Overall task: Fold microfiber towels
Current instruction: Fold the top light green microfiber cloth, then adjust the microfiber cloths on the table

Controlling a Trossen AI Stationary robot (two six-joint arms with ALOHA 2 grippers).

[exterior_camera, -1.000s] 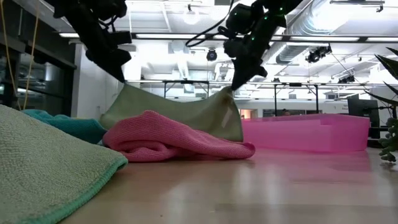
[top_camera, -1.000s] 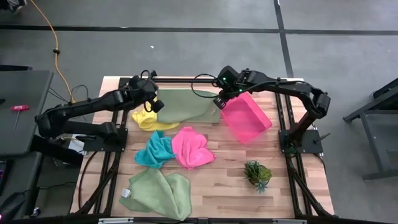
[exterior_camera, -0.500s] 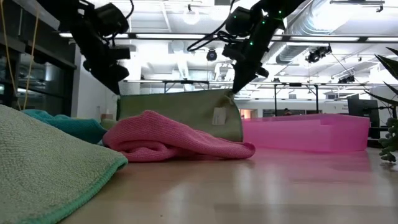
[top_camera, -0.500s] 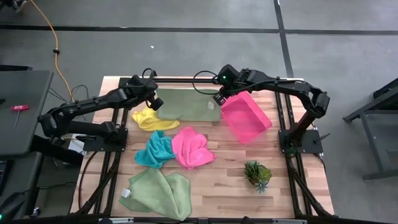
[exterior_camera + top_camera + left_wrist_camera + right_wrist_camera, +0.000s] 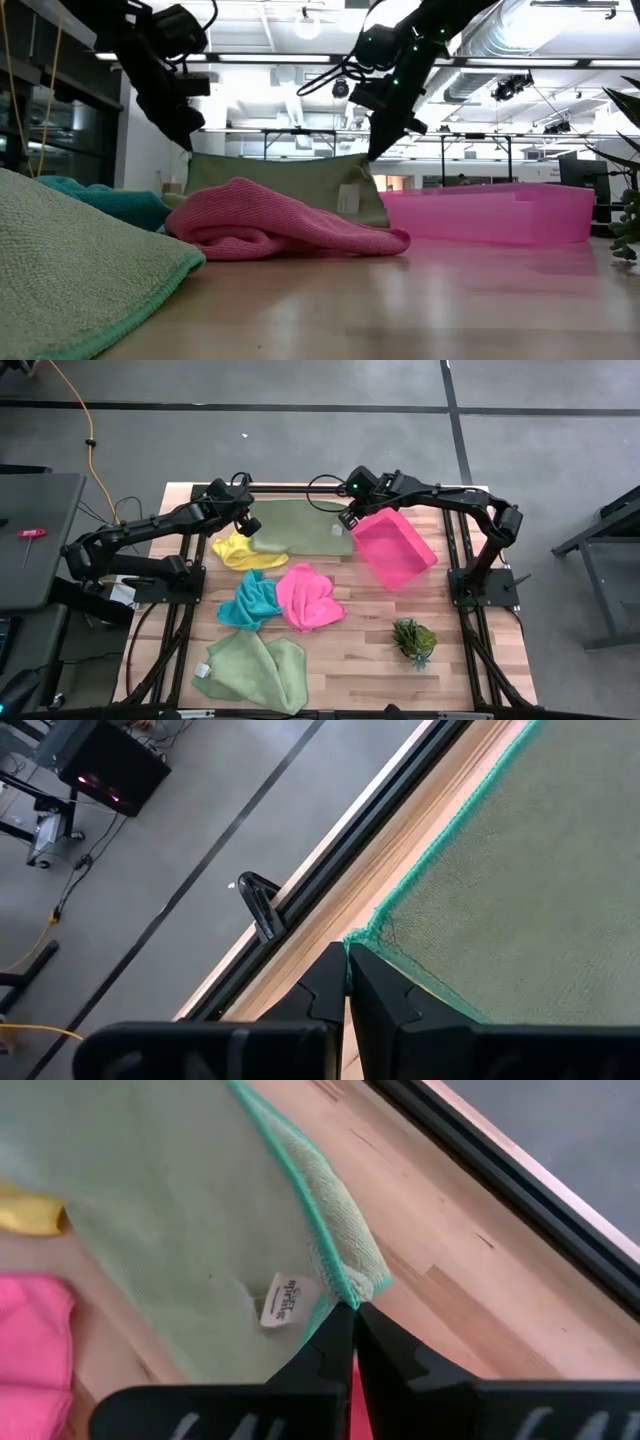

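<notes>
Pale green towel (image 5: 300, 528): long axis spanning left gripper (image 5: 246, 526) to right gripper (image 5: 346, 520), each clamped on one far corner, remainder trailing nearward.

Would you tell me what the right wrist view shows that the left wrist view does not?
Only the right wrist view shows the white label, a bit of the yellow towel and the hot pink towel. Only the left wrist view shows the grey floor with a dark box. Both show a teal-edged corner of the pale green towel pinched by shut fingers: right gripper, left gripper.
</notes>
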